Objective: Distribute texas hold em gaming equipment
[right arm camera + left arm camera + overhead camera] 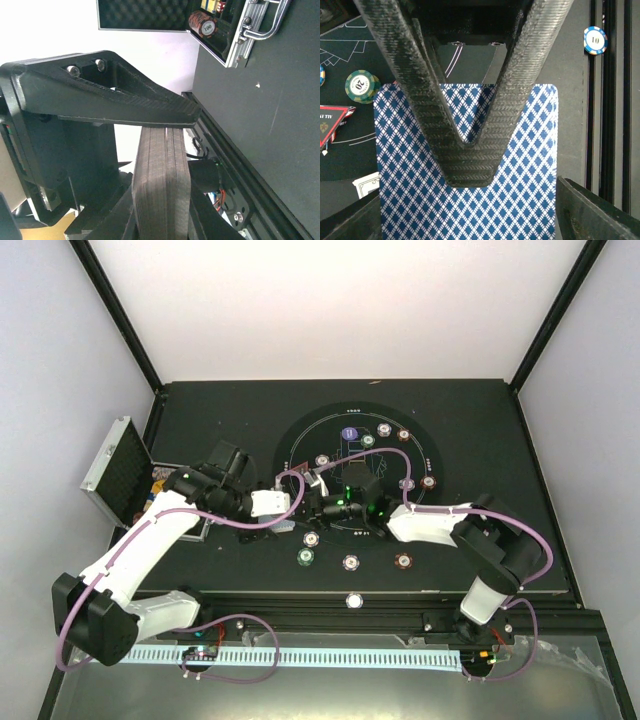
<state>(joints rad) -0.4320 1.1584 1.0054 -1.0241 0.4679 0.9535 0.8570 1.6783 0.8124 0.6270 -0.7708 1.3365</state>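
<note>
Over the desk (480, 420), right claw (164, 137) pinches the playing card (520, 175); left claw (470, 220) stands wide. Card likely light, flexible, slick: grip faces near an edge.

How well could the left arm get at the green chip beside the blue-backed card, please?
Probably not well right now: the left gripper is right above the card, and the green chip lies uncovered at the card's corner, but with the held card and the right gripper in the way.

- Playing card (520, 190): held in the right gripper, nearest in the left wrist view.
- Poker chip (362, 86): just beside the card's far left corner.
- Triangle marker (330, 122): left of the card, apart.
- Case (120, 475): table's left edge, another chip (202, 24) inside.
</note>
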